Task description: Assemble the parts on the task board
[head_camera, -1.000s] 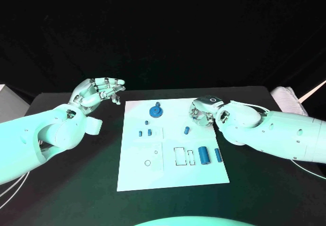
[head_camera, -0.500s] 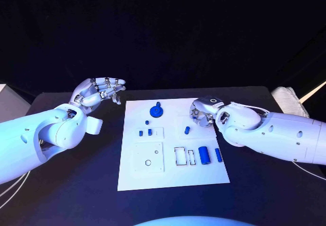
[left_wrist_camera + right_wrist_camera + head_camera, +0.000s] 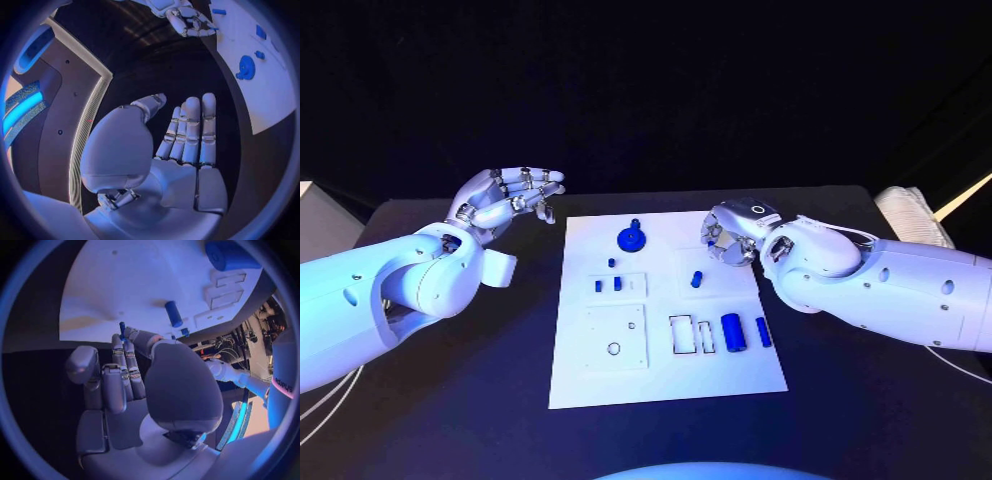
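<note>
The white task board (image 3: 733, 375) lies in the middle of the black table. On it I see a blue gear-like disc (image 3: 632, 237), three small pegs (image 3: 610, 261), a short peg (image 3: 697, 277) and two cylinders (image 3: 731, 330) near its right edge. My right hand (image 3: 733, 242) hovers over the board's far right corner, fingers curled. In the right wrist view its thumb and fingertips (image 3: 129, 334) pinch a thin blue pin (image 3: 122, 329), above the short peg (image 3: 173, 313). My left hand (image 3: 509, 195) is raised beyond the board's far left corner, holding nothing, fingers apart (image 3: 187, 130).
A white box (image 3: 312, 215) stands at the table's left edge and a pale object (image 3: 913, 212) at its right edge. The board has rectangular outlined slots (image 3: 689, 333) and a square plate with holes (image 3: 615, 335).
My right hand has shifted very slightly toward the far side over the board's corner. The left hand and the parts on the board stay where they were.
</note>
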